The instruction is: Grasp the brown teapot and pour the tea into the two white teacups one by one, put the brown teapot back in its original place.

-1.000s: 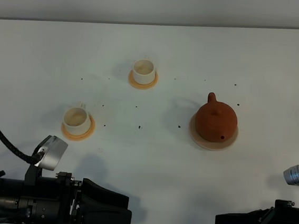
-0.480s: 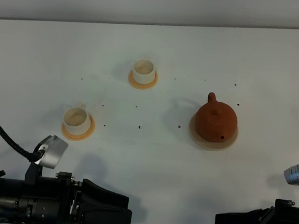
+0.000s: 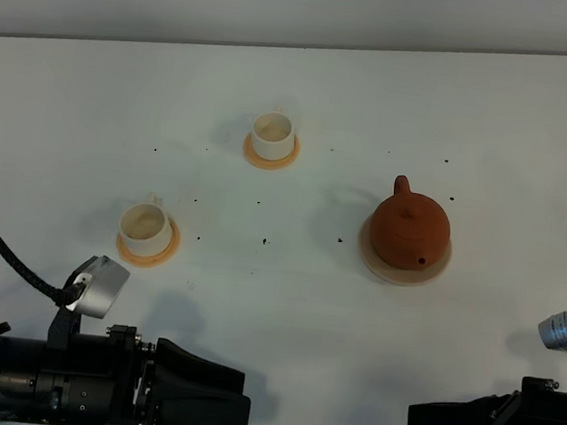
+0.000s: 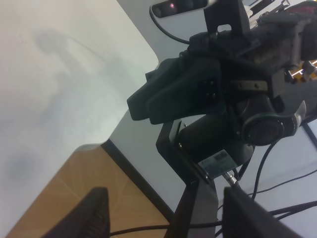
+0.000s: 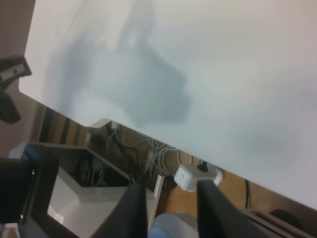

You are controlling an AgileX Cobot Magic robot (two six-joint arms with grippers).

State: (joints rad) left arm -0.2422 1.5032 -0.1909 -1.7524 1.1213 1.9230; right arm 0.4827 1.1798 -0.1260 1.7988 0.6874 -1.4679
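The brown teapot (image 3: 409, 232) sits upright on the pale beige disc (image 3: 432, 275) at the right of the white table, handle to the far side. One white teacup (image 3: 272, 134) stands on an orange coaster (image 3: 270, 158) at the back centre. The other white teacup (image 3: 145, 223) stands on its coaster (image 3: 149, 253) at the left. My left gripper (image 3: 240, 414) rests at the front left edge, and its wrist view shows it open and empty (image 4: 168, 218). My right gripper (image 3: 414, 423) rests at the front right edge, open with a narrower gap and empty (image 5: 171, 208). Both are far from the teapot and cups.
Small dark specks dot the table (image 3: 285, 303) between the cups and the teapot. The left wrist view shows the table's front corner (image 4: 94, 145) and the right arm (image 4: 213, 89) beyond it. The right wrist view shows the table's edge (image 5: 106, 121) with cables (image 5: 148, 148) below.
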